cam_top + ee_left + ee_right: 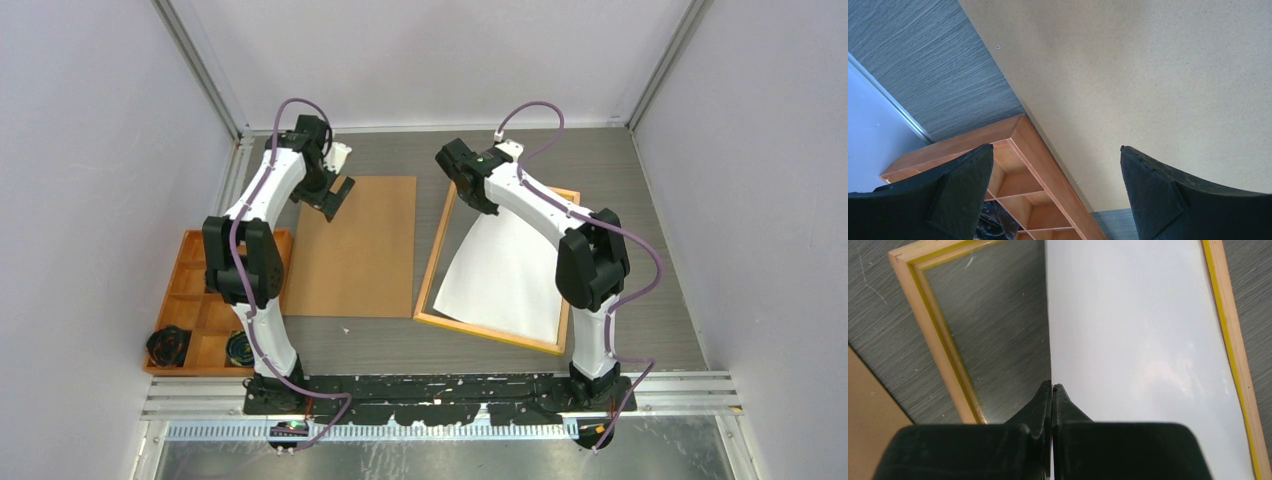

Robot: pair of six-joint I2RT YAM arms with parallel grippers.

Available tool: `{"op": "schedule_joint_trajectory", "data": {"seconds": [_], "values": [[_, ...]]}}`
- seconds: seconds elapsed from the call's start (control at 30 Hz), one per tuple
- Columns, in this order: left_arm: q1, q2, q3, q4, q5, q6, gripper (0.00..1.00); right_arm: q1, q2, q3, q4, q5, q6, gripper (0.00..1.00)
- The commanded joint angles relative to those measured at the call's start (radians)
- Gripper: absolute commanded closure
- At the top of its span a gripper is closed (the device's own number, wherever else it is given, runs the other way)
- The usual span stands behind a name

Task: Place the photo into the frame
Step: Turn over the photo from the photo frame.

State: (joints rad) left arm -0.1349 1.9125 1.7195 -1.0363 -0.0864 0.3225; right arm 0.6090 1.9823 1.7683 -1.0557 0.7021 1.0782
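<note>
The right gripper (pixel 1052 387), jaws together, apparently pinches the white-backed paper photo (pixel 1138 355) over the yellow-trimmed wooden frame (pixel 930 335); left gripper (pixel 1055 150) gapes above flat brown board (pixel 1148 75).

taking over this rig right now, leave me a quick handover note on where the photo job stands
Left tool: open, holding nothing, above a corner of the backing board, next to the orange tray.
Right tool: shut on the left edge of the photo, white back up.
Frame: lies back-up on the table. The backing board lies flat beside it, out of the frame.
Done: photo is over the frame, one long side along a rail.
Left: a strip of pane is uncovered. Lay the photo flat, release, then probably refit the board.
</note>
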Motion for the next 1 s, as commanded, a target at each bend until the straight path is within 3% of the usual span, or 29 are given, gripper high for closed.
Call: {"op": "schedule_joint_trajectory", "data": {"seconds": [0.0,0.53,0.57,0.67,0.7,0.83,0.97], "values": [[0.001,-0.056,-0.005,0.022,-0.008,0.011,0.00,-0.006,0.002,-0.009,0.032,0.070,-0.026,0.99],[0.001,-0.047,0.006,0.018,-0.017,0.020,0.00,-0.005,0.070,-0.005,0.129,-0.093,-0.143,0.99],[0.001,-0.045,0.006,0.019,-0.018,0.017,0.00,-0.006,0.067,-0.011,0.136,-0.098,-0.145,0.96],[0.001,-0.038,0.009,0.019,-0.018,0.012,0.00,-0.005,0.065,-0.016,0.157,-0.115,-0.156,0.59],[0.001,-0.038,0.009,0.019,-0.019,0.012,0.00,-0.005,0.064,-0.015,0.162,-0.122,-0.159,0.52],[0.001,-0.039,0.010,0.019,-0.026,0.018,0.00,-0.005,0.066,0.002,0.175,-0.137,-0.169,0.22],[0.001,-0.045,0.004,0.021,-0.030,0.024,0.00,-0.006,0.053,0.022,0.187,-0.148,-0.195,0.01]]}}
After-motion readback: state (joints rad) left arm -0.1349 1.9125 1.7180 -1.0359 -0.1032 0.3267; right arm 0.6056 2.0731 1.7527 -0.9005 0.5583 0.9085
